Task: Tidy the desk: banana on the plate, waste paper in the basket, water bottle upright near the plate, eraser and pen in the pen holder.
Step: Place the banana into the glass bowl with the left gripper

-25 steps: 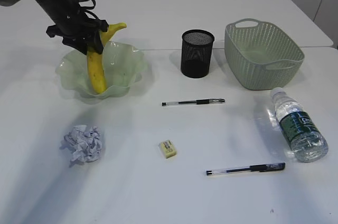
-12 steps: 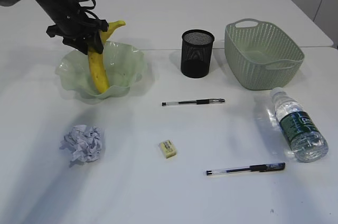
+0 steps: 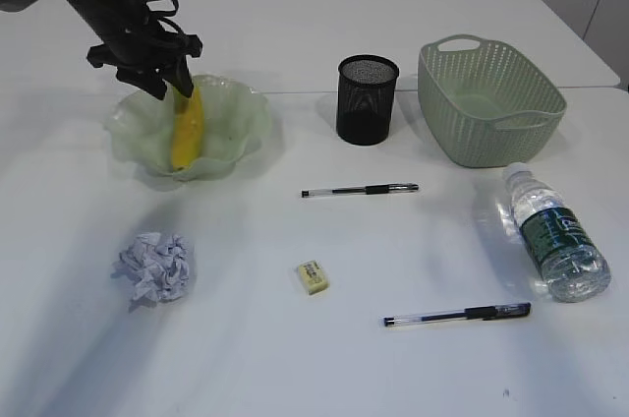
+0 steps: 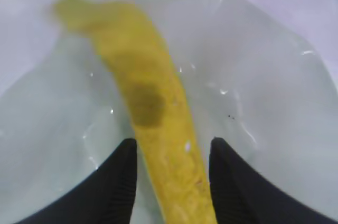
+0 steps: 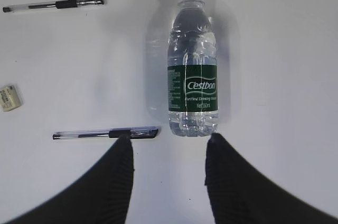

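Note:
The yellow banana point(image 3: 186, 132) point(image 4: 158, 118) lies in the pale green ruffled plate point(image 3: 251, 107) point(image 4: 253, 76). My left gripper point(image 3: 177, 78) point(image 4: 173, 147) hovers over its upper end, open, with a gap on each side of the fruit. The water bottle point(image 3: 555, 235) point(image 5: 193, 76) lies on its side at the right of the desk point(image 3: 295, 368). My right gripper point(image 5: 170, 145) stands open high above the desk, well clear of the bottle, holding nothing. Crumpled waste paper point(image 3: 154, 268) sits front left and the eraser point(image 3: 312, 276) point(image 5: 10, 97) mid-desk. Two pens point(image 3: 359, 190) point(image 3: 457, 315) lie flat.
The black mesh pen holder point(image 3: 367, 99) stands at the back centre, the sage green basket point(image 3: 488, 102) to its right. In the right wrist view one pen point(image 5: 105, 133) appears to end by a fingertip of my right gripper; the other pen point(image 5: 53, 5) lies farther off.
The banana has dropped from its tilted, held pose down into the plate, and my left gripper's jaws have parted slightly from it. Nothing else has moved.

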Action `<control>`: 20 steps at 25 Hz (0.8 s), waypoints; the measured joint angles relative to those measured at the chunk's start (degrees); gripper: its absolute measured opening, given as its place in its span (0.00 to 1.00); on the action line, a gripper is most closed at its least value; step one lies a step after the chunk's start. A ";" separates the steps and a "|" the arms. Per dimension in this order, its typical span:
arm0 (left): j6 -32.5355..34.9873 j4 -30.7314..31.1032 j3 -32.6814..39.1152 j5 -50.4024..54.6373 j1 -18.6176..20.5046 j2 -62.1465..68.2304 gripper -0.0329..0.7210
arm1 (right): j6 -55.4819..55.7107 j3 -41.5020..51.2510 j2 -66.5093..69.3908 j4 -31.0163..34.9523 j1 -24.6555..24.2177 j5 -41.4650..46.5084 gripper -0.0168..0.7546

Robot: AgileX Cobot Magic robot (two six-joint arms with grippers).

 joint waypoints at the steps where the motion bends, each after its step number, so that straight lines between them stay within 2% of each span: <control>1: 0.00 0.00 0.00 0.00 0.00 0.00 0.47 | 0.00 0.00 0.00 0.00 0.00 0.00 0.46; 20: 0.00 -1.29 0.00 4.03 0.99 -3.08 0.47 | 0.00 0.00 0.00 0.00 0.00 0.00 0.46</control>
